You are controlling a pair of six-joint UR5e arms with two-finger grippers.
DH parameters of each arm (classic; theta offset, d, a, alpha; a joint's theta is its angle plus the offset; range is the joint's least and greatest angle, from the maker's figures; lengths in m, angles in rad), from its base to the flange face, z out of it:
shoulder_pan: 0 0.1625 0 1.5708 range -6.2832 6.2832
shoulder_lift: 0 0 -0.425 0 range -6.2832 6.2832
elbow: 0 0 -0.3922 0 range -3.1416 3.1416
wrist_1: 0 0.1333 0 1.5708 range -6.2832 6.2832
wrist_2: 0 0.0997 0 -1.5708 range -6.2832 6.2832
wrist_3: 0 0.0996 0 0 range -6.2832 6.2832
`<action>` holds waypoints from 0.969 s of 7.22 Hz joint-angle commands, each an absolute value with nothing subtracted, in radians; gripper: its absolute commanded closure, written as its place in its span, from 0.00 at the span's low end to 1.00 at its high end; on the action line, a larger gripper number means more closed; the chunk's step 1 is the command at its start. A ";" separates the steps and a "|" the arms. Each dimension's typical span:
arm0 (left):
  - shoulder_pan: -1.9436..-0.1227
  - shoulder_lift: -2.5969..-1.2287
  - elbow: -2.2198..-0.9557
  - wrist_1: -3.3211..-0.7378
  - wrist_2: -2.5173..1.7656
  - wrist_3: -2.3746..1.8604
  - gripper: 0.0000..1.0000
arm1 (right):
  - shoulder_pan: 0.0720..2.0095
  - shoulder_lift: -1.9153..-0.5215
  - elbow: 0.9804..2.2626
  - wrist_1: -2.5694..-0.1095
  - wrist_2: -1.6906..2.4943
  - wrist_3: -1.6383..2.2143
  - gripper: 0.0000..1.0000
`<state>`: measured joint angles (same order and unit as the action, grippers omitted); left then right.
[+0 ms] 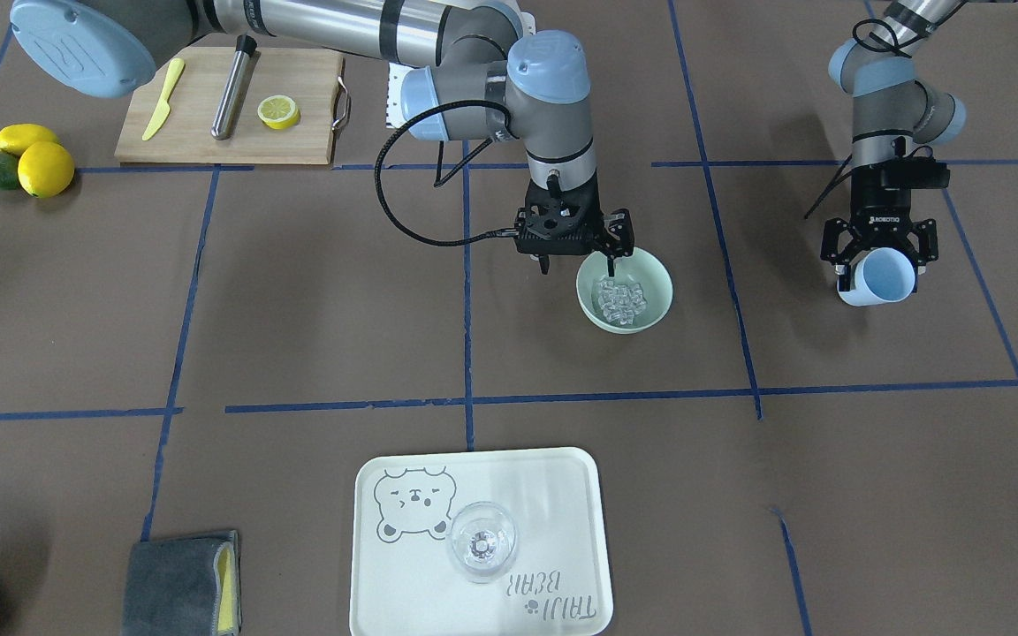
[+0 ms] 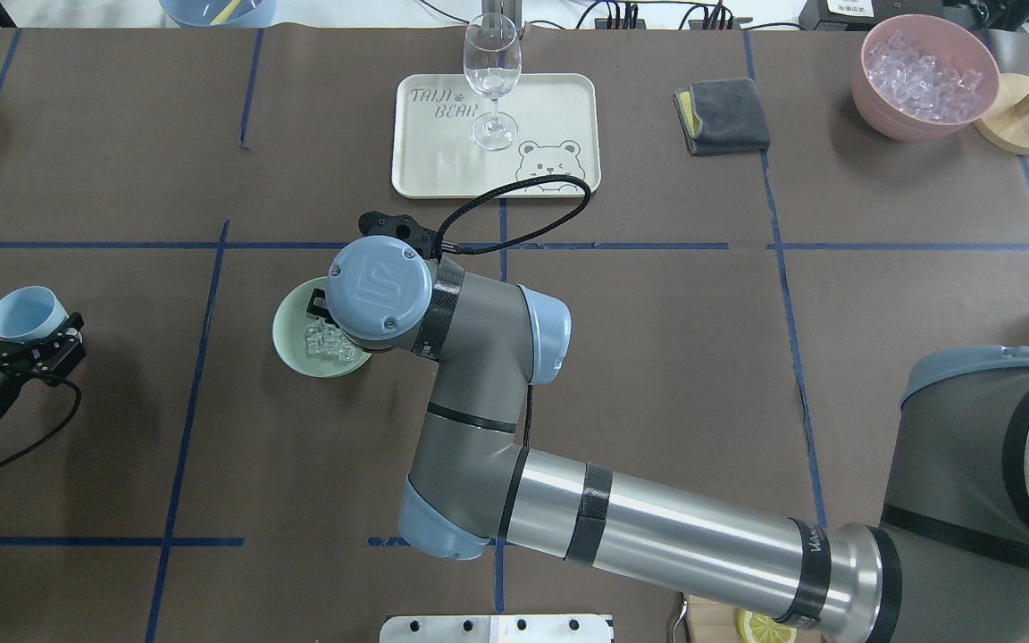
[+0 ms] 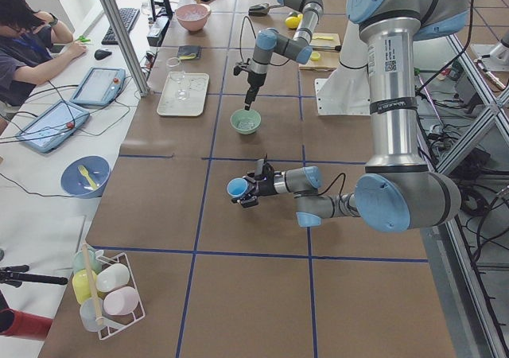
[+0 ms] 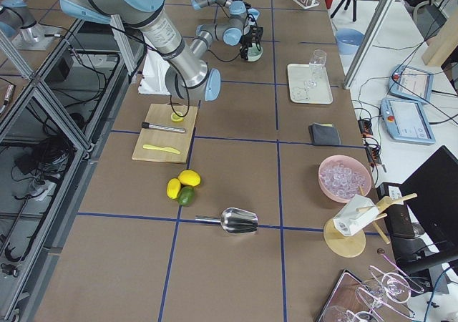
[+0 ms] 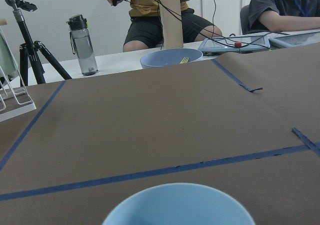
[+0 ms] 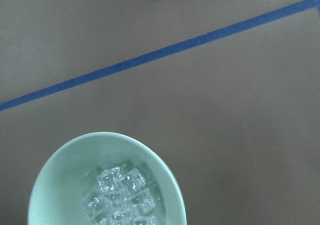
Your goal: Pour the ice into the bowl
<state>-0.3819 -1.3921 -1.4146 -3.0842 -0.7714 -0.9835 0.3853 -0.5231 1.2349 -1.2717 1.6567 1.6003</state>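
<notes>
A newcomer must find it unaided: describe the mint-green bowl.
On the brown, blue-taped table, find the right gripper near the middle; the bowl sits just beneath it. It is pale mint green with ice inside; the pink bowl stands at a corner.

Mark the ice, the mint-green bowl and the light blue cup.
ice (image 1: 619,300), front-facing view, middle of the heap.
bowl (image 1: 657,284), front-facing view, bare inner wall.
light blue cup (image 1: 882,276), front-facing view, inside of its open mouth.
</notes>
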 commanded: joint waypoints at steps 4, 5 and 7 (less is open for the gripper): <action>-0.382 -1.382 -1.425 -3.088 -0.773 -0.982 0.00 | 0.385 -0.523 1.226 -1.272 1.657 1.600 0.00; -0.383 -1.382 -1.425 -3.092 -0.787 -0.983 0.00 | 0.385 -0.523 1.226 -1.272 1.657 1.601 0.00; -0.383 -1.356 -1.427 -3.097 -0.807 -0.983 0.00 | 0.385 -0.522 1.226 -1.272 1.657 1.601 0.00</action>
<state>-0.3832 -1.3682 -1.4259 -3.0938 -0.7943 -0.9831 0.3850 -0.5221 1.2259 -1.2717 1.6567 1.6013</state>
